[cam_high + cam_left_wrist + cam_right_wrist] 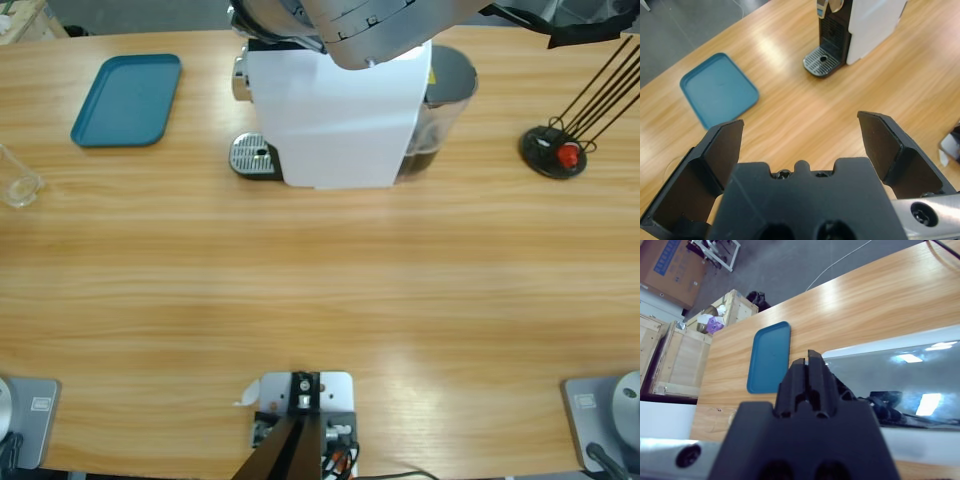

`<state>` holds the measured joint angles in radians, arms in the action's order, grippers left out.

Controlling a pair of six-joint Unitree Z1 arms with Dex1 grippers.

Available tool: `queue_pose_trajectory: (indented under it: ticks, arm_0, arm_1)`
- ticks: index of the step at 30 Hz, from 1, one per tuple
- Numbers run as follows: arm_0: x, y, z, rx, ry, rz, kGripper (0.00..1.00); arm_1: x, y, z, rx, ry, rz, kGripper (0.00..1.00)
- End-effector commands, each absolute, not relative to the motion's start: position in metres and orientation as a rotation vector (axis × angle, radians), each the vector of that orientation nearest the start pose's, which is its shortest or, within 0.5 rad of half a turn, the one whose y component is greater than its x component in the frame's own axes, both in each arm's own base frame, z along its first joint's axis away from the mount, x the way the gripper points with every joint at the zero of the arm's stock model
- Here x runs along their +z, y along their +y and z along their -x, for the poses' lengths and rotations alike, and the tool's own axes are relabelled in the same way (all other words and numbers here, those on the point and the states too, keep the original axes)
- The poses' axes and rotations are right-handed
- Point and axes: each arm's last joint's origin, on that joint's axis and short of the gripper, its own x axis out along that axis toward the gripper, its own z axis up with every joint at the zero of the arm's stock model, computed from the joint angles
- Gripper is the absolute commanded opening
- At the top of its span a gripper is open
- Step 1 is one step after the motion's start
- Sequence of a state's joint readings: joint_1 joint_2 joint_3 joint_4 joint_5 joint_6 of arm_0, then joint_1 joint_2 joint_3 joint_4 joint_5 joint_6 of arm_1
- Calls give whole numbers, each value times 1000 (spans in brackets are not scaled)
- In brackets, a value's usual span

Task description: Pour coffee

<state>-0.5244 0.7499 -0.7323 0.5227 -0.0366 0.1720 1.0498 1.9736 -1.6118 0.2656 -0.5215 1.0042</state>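
Spanning the room: wooden table, teal tray, coffee machine (white); left gripper gaping wide, well apart from the machine; right gripper closed.

Coffee machine: top and rear hidden by a silver arm elbow in the high view; cut off by the top edge in the left wrist view. Clear tumbler: cut by the left edge; contents cannot be told. Black stand: its rods run out of the picture. No coffee can be made out.
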Motion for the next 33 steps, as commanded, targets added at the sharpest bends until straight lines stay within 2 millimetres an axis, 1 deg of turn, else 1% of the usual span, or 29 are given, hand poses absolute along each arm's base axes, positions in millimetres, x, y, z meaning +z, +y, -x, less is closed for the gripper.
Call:
queue_pose_trajectory:
  ticks: [1, 4, 6, 8, 10, 11, 12, 13, 15, 16, 17, 19, 21, 22, 24, 26, 28, 30, 32, 33]
  arm_0:
    - [322, -36, -55, -626, 511, -311, 991]
    - [323, -35, -54, -627, 507, -310, 991]
    - [324, -35, -54, -627, 504, -308, 991]
    - [324, -35, -54, -627, 502, -307, 991]
    - [326, -35, -54, -626, 496, -305, 991]
    - [328, -36, -54, -625, 492, -302, 991]
    - [330, -36, -55, -625, 489, -299, 991]
    - [332, -37, -56, -624, 491, -295, 993]
    - [333, -40, -63, -617, 536, -279, 995]
    - [331, -43, -67, -612, 575, -270, 996]
    - [330, -45, -71, -608, 603, -264, 996]
    - [332, -45, -71, -597, 611, -239, 1000]
    - [335, -43, -68, -584, 598, -217, 998]
    - [337, -43, -68, -582, 605, -214, 997]
    - [339, -42, -67, -580, 638, -223, 996]
    - [342, -42, -67, -577, 660, -228, 996]
    - [347, -41, -66, -560, 661, -207, 998]
    - [350, -38, -65, -514, 664, -181, 1000]
    - [353, -31, -65, -416, 703, -181, 1000]
    - [355, -26, -65, -333, 725, -189, 1000]
  arm_1:
    - [251, 402, -244, 189, 787, -366, 0]
    - [234, 401, -243, 169, 818, -339, 0]
    - [230, 397, -241, 160, 826, -325, 0]
    - [241, 393, -239, 170, 791, -290, 0]
    - [271, 389, -237, 276, 724, -229, 0]
    - [292, 386, -233, 369, 688, -198, 128]
    - [313, 380, -228, 453, 664, -171, 675]
    - [334, 372, -221, 518, 642, -159, 820]
    - [372, 348, -204, 617, 636, -146, 827]
    - [385, 336, -194, 662, 667, -119, 860]
    - [401, 321, -186, 700, 691, -86, 928]
    - [431, 280, -176, 731, 748, -31, 996]
    - [453, 232, -164, 767, 785, 32, 1000]
    - [461, 205, -157, 827, 814, 65, 1000]
    - [468, 170, -148, 952, 871, 77, 1000]
    - [464, 149, -140, 1050, 944, 101, 1000]
    - [456, 139, -130, 1080, 964, 152, 1000]
    - [443, 135, -127, 1060, 962, 170, 1000]
    - [433, 134, -128, 1028, 944, 181, 1000]
    - [431, 134, -129, 1018, 939, 185, 1000]
